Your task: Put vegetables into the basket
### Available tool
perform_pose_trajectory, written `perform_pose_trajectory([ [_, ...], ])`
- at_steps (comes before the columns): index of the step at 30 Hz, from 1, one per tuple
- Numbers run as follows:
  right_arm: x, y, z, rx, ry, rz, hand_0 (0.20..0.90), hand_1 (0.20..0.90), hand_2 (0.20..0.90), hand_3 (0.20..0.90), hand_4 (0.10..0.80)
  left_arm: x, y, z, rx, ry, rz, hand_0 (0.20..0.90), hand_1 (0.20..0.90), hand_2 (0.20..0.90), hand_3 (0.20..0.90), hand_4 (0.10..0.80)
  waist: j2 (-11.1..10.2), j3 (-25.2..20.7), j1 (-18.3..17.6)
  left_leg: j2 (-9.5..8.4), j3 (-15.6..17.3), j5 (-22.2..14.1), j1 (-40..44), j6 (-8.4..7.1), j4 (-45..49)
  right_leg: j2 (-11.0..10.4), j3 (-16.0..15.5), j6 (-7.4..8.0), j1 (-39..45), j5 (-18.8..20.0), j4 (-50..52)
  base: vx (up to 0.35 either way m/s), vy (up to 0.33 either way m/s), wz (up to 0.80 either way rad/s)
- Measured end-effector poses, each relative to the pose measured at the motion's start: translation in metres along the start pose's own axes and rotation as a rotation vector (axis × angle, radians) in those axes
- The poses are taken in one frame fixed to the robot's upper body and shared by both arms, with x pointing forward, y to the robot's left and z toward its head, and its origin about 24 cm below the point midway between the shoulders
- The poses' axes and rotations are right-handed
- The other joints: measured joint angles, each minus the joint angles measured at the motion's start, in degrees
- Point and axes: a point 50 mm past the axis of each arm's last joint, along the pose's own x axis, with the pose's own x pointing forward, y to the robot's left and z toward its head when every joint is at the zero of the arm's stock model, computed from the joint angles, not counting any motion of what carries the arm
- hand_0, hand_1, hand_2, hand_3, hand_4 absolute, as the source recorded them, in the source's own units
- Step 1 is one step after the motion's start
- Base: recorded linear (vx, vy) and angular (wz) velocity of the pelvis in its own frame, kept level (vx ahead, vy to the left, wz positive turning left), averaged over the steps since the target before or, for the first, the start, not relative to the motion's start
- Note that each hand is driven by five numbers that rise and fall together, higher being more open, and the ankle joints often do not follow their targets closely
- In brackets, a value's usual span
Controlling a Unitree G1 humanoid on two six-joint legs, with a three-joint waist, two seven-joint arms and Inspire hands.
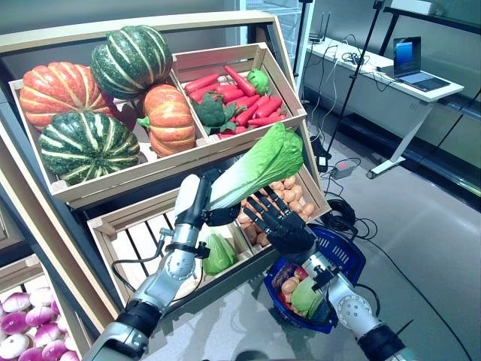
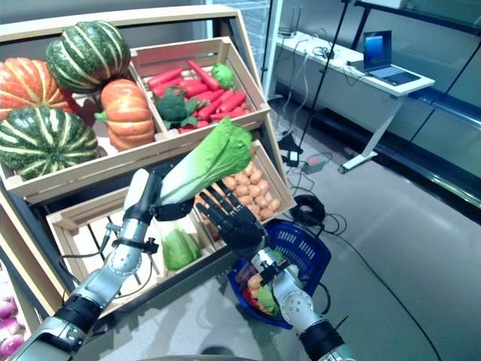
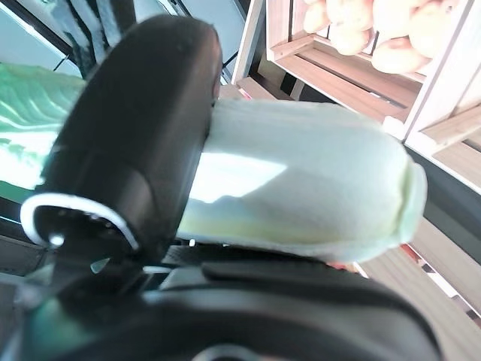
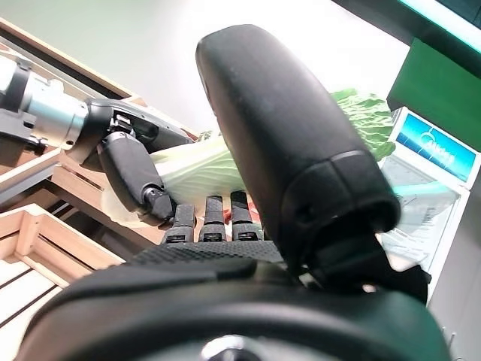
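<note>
My left hand [image 1: 218, 204] is shut on a napa cabbage [image 1: 255, 167] with a white stalk and green leaves, held in the air in front of the wooden stand. Its thumb [image 3: 135, 135] curls over the stalk [image 3: 301, 188] in the left wrist view. My right hand [image 1: 282, 220] is open with straight fingers just under the cabbage, above the blue basket [image 1: 347, 259] on the floor. The basket holds several vegetables, among them a green leafy one [image 1: 304, 295] and a brown round one [image 1: 289, 286]. The right wrist view shows my right hand [image 4: 285, 150] below the cabbage [image 4: 195, 162].
The wooden stand [image 1: 188, 162] with slanted crates rises to the left and behind the hands. A white desk [image 1: 391, 83] with a laptop stands at the back right. Cables and a power strip [image 1: 344, 167] lie on the grey floor beyond the basket.
</note>
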Motion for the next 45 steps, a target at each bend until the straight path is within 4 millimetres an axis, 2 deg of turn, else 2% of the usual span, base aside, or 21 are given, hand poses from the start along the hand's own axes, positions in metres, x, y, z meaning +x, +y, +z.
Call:
perform_pose_trajectory([
  [7, 0.001, 0.002, 0.012, -0.064, -0.105, -0.009, 0.9, 0.9, 0.9, 0.9, 0.8, 0.006, -0.002, 0.013, 0.086, -0.108, 0.012, 0.3, 0.3, 0.3, 0.3, 0.4, 0.03, -0.02, -0.05, 0.0, 0.01, 0.01, 0.0, 0.01, -0.03, 0.01, 0.02, 0.0, -0.03, 0.01, -0.02, 0.0, 0.0, 0.0],
  [10, 0.003, 0.01, 0.033, -0.163, -0.23, -0.026, 0.9, 0.9, 0.9, 0.9, 0.8, 0.003, -0.01, 0.019, 0.139, -0.184, -0.031, 0.3, 0.3, 0.3, 0.3, 0.4, 0.22, -0.2, -0.03, -0.03, 0.01, 0.01, -0.01, 0.01, -0.08, 0.0, 0.12, 0.0, -0.05, 0.02, -0.07, 0.0, 0.0, 0.0],
  [13, 0.009, 0.02, 0.067, -0.365, -0.388, -0.042, 0.9, 0.9, 0.9, 0.9, 0.8, -0.005, -0.029, 0.024, 0.15, -0.232, -0.122, 0.3, 0.3, 0.3, 0.3, 0.4, 0.44, -0.33, -0.17, -0.05, 0.04, 0.02, -0.02, 0.01, -0.08, 0.0, 0.27, 0.02, -0.11, 0.05, -0.11, 0.0, 0.0, 0.0],
  [15, 0.01, 0.029, 0.079, -0.484, -0.429, -0.033, 0.9, 0.9, 0.9, 0.9, 0.8, -0.006, -0.035, 0.028, 0.124, -0.237, -0.126, 0.3, 0.3, 0.3, 0.3, 0.4, 0.47, -0.35, -0.41, -0.04, 0.0, 0.02, -0.02, 0.01, -0.09, 0.02, 0.37, 0.01, -0.15, 0.06, -0.13, 0.0, 0.0, 0.0],
  [17, 0.011, 0.035, 0.083, -0.525, -0.436, -0.018, 0.9, 0.9, 0.9, 0.9, 0.8, -0.005, -0.033, 0.03, 0.115, -0.242, -0.111, 0.3, 0.3, 0.3, 0.3, 0.4, 0.56, -0.4, -1.01, -0.05, -0.01, 0.02, -0.02, 0.01, -0.17, 0.07, 0.52, 0.0, -0.14, 0.38, -0.56, -0.013, 0.004, -0.05],
  [24, 0.013, 0.038, 0.082, -0.491, -0.456, -0.01, 0.9, 0.9, 0.9, 0.9, 0.8, -0.005, -0.031, 0.03, 0.11, -0.249, -0.104, 0.3, 0.3, 0.3, 0.3, 0.4, 0.65, -0.43, -1.04, -0.05, -0.01, 0.03, -0.1, -0.01, -0.17, 0.29, 0.67, -0.16, 0.04, 1.17, -1.69, -0.005, 0.001, -0.02],
  [30, 0.015, 0.037, 0.077, -0.35, -0.503, -0.02, 0.9, 0.9, 0.9, 0.9, 0.8, -0.005, -0.031, 0.03, 0.104, -0.246, -0.106, 0.3, 0.3, 0.3, 0.3, 0.4, 0.65, -0.43, -0.84, -0.05, -0.02, 0.05, -0.11, -0.01, -0.17, 0.29, 0.67, -0.16, 0.05, 1.19, -1.69, 0.0, 0.0, 0.0],
  [35, 0.016, 0.037, 0.077, -0.34, -0.503, -0.022, 0.9, 0.9, 0.9, 0.9, 0.8, -0.004, -0.031, 0.03, 0.094, -0.24, -0.109, 0.3, 0.3, 0.3, 0.3, 0.4, 0.64, -0.44, -0.89, -0.05, -0.03, 0.06, -0.09, -0.01, -0.17, 0.29, 0.67, -0.16, 0.07, 1.19, -1.7, 0.0, 0.0, 0.0],
  [45, 0.02, 0.024, 0.064, -0.087, -0.486, -0.043, 0.9, 0.9, 0.9, 0.9, 0.8, -0.007, -0.03, 0.027, 0.102, -0.227, -0.115, 0.3, 0.3, 0.3, 0.3, 0.4, -0.29, -1.01, -1.19, -0.05, 0.0, 0.06, -0.03, -0.02, -0.17, 0.29, 0.71, -0.16, 0.09, 1.2, -1.7, 0.0, 0.0, 0.0],
])
